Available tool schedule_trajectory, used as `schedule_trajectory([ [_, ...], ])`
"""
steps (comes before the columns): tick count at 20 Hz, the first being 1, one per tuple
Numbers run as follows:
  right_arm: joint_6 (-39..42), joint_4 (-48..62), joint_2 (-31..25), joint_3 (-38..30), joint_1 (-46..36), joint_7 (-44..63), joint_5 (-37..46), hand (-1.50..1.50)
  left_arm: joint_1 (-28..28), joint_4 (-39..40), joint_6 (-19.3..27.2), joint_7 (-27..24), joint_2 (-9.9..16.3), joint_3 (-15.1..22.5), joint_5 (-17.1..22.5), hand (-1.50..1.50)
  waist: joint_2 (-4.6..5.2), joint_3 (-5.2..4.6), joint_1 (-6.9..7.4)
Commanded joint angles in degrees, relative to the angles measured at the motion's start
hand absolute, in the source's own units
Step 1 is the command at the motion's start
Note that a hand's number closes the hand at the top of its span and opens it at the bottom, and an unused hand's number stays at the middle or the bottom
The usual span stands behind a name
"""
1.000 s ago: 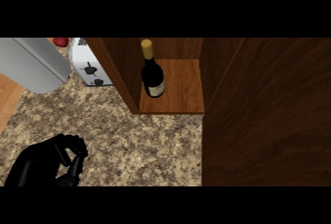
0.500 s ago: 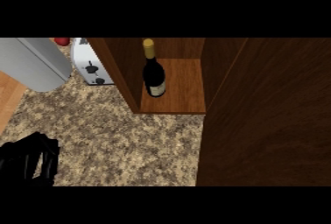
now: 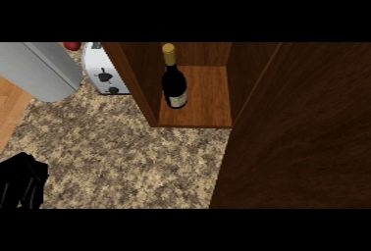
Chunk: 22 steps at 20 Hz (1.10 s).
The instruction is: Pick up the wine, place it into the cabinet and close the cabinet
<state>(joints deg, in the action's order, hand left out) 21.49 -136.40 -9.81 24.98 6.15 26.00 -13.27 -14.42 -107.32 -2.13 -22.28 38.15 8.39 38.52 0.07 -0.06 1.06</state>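
Observation:
The wine bottle (image 3: 173, 83), dark with a gold cap and a pale label, stands upright on the wooden floor of the cabinet (image 3: 206, 105), near its left wall. The dark wooden cabinet door (image 3: 304, 137) fills the right side of the view and stands open, clear of the opening, hiding whatever lies behind it. My left hand (image 3: 22, 182) shows at the lower left corner over the speckled counter, far from the bottle, with its fingers straight and holding nothing. My right hand does not show.
A white toaster (image 3: 103, 73) stands just left of the cabinet, with a red object (image 3: 71, 45) behind it. A grey rounded appliance (image 3: 39, 68) sits at the upper left. The counter's wooden edge (image 3: 11, 115) runs along the left.
My left hand has drawn back to the left and down, toward the lower left corner. The bottle has stayed put, and the door has barely shifted.

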Motion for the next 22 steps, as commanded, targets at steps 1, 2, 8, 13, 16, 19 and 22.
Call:
schedule_trajectory([
  [1, -5.4, 0.8, 7.5, 6.6, -9.6, 7.0, -2.8, 1.5, -0.7, 1.0, -2.3, -1.7, -1.0, -0.2, -0.9, 1.5, 0.0, -0.09, 0.32],
  [2, -5.5, 1.0, 8.6, 7.8, -11.2, 7.6, -2.3, 1.5, -0.4, 0.6, -1.3, 0.3, -0.3, -1.0, -0.5, 1.5, -0.06, -0.07, 0.21],
  [8, -15.3, 9.6, 9.6, 7.9, -25.4, 9.2, -4.9, 1.5, -2.1, -0.5, -4.0, 0.9, 0.4, -3.1, 1.0, 1.5, -0.09, -0.05, 0.65],
  [13, -28.4, 15.7, 9.7, 7.5, -39.1, 9.4, -7.8, 1.5, -4.2, 2.2, -7.4, -1.2, -1.1, -4.7, -0.1, 1.5, -0.14, -0.03, 0.03],
  [16, -32.6, 24.3, 9.8, 6.7, -47.7, 5.8, -10.9, 1.5, -2.6, -1.9, -4.1, 2.1, -2.6, -3.6, -1.6, 1.5, -0.09, 0.01, 0.14],
  [19, -33.7, 31.2, 9.8, 4.0, -53.6, 3.4, -14.1, 1.5, -2.8, 2.6, -8.2, -0.4, -3.7, -4.8, -1.8, 1.5, -0.01, -0.01, 0.14],
  [22, -32.5, 37.7, 9.8, 3.3, -54.3, -2.3, -17.2, 1.5, -1.9, 0.2, -7.0, 3.4, -3.4, -6.4, -1.1, 1.5, 0.02, 0.04, 0.02],
])
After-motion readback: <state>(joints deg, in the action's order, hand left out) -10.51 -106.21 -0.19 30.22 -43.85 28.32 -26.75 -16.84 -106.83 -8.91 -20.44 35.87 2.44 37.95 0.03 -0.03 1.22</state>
